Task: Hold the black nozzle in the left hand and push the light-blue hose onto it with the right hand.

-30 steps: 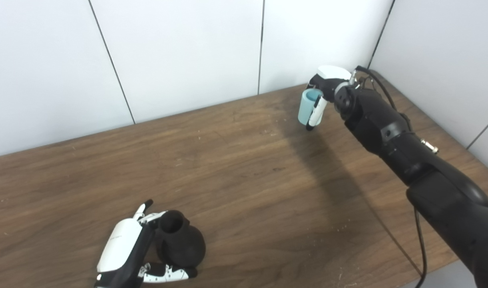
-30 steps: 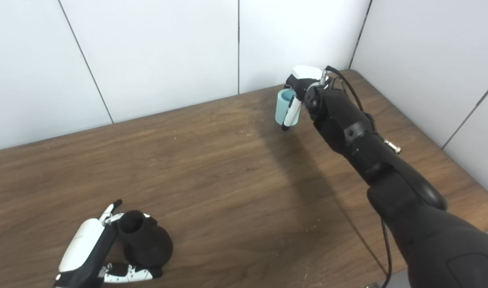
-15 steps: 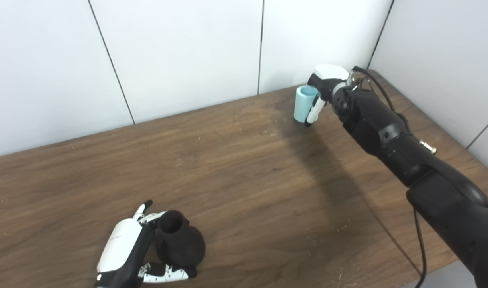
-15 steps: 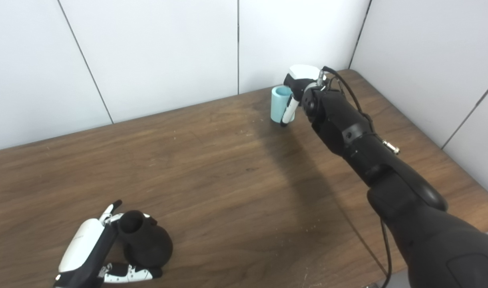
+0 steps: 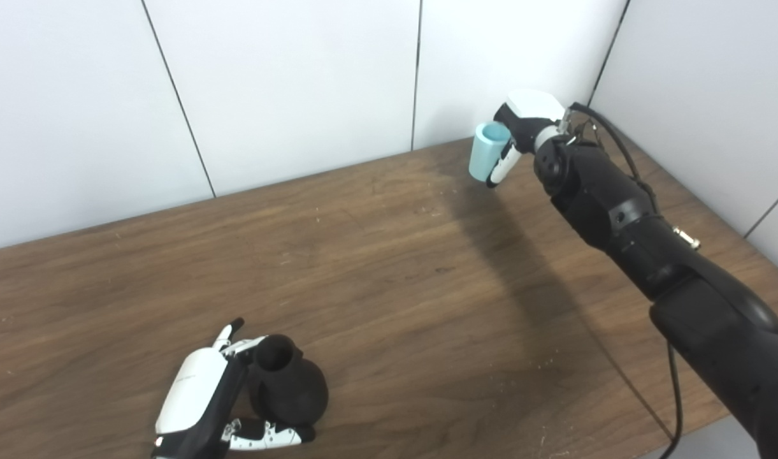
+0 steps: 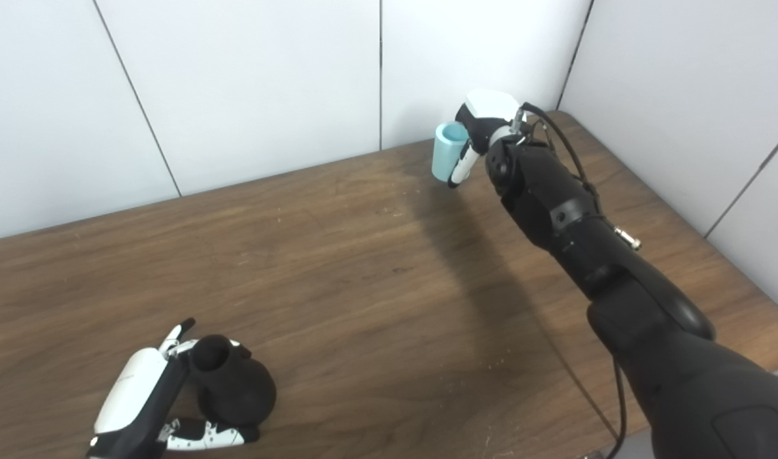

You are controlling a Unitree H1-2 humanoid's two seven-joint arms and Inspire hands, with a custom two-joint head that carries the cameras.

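Black nozzle (image 5: pixel 287 389) stands on the wooden table (image 5: pixel 389 280) at the near left, its round opening facing up and its wider base down on the wood. Left hand (image 5: pixel 201 398) wraps it from the left side, with fingers (image 5: pixel 271 437) curled around the base in front, so the hand grasps the nozzle where it sits. Light-blue hose (image 5: pixel 485 151), a short tube with its open end up, is at the far right of the scene, close to the white wall panels (image 5: pixel 287 83). Right hand (image 5: pixel 519 131) grips it from the right, one white finger (image 5: pixel 502 167) lying down along its side. The tube's lower end is off the table. Nozzle and hose are well apart, with bare wood between them. Right arm (image 5: pixel 624 217) reaches diagonally across the table's right side, a thin cable (image 5: pixel 672 395) hanging beside it near the edge.
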